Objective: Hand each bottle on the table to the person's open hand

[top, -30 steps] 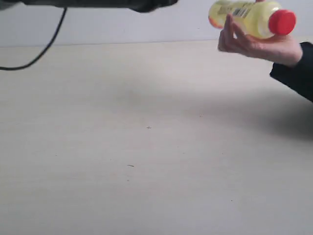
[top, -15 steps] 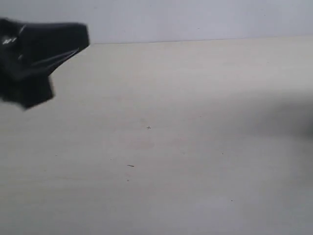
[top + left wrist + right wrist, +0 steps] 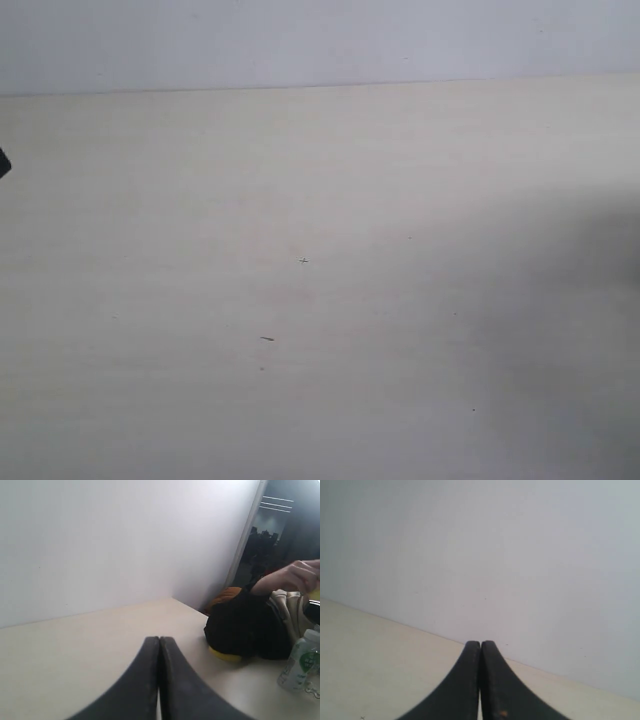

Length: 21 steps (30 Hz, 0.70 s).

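In the exterior view the pale beige table [image 3: 320, 300] shows no bottle and no hand; only a sliver of black arm [image 3: 3, 162] sits at the left edge. My left gripper [image 3: 159, 639] is shut with nothing in it, above the table [image 3: 75, 645]. Past it, a small clear bottle with a green label [image 3: 301, 662] stands by the table's far side, and the person's hand [image 3: 292, 576] is raised over a black sleeve [image 3: 245, 627]. A bit of yellow [image 3: 225, 655] peeks from under that sleeve. My right gripper [image 3: 480, 643] is shut and empty, facing the wall.
A plain pale wall [image 3: 320, 40] runs behind the table. In the left wrist view a dark doorway [image 3: 285, 530] opens beyond the table corner, and a beige bag [image 3: 287, 612] lies beside the sleeve. A few dark specks [image 3: 266, 339] mark the tabletop.
The hand holding the yellow bottle has left the exterior view to the right. The black arm swung down and leftward, almost out of that view.
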Available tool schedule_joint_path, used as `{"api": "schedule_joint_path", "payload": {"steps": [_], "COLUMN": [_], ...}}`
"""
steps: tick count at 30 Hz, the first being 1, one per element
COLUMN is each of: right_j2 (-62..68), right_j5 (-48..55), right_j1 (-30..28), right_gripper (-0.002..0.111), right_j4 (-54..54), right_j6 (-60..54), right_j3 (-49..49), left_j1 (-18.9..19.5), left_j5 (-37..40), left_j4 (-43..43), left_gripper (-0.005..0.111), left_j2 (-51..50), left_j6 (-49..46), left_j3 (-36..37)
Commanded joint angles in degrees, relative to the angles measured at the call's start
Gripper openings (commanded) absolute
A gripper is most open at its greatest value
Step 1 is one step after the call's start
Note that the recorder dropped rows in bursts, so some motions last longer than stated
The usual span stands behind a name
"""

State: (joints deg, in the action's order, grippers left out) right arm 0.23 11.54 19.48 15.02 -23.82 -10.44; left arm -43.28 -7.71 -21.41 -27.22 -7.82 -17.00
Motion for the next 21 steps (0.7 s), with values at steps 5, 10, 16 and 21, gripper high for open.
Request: {"api": "schedule_joint_path", "payload": {"steps": [5,10,16,21], "right_j2": [-0.23,-0.23,-0.23,-0.23], "right_j5": [-0.46,-0.46,-0.46,-0.46], "right_j1": [-0.17,-0.17,-0.17,-0.17], "right_gripper": [0.0,0.0,0.0,0.0], "right_j4": [-0.04,-0.04,-0.04,-0.04], "right_j6": [0.04,0.04,0.04,0.04], "right_j3": [0.12,0.12,0.12,0.12], "left_j1": [-0.29,2.97,16.32,29.13], "left_j5": [-0.66,5.47,5.64,4.82], "left_j4": [-0.96,-0.96,-0.19,-0.19], "left_gripper": [0.0,0.0,0.0,0.0], "left_j2": [0.54,2.08,5.49,9.08], "left_j6": [2.07,7.82,7.82,7.82], "left_j3": [0.26,0.65,6.16,13.51]}}
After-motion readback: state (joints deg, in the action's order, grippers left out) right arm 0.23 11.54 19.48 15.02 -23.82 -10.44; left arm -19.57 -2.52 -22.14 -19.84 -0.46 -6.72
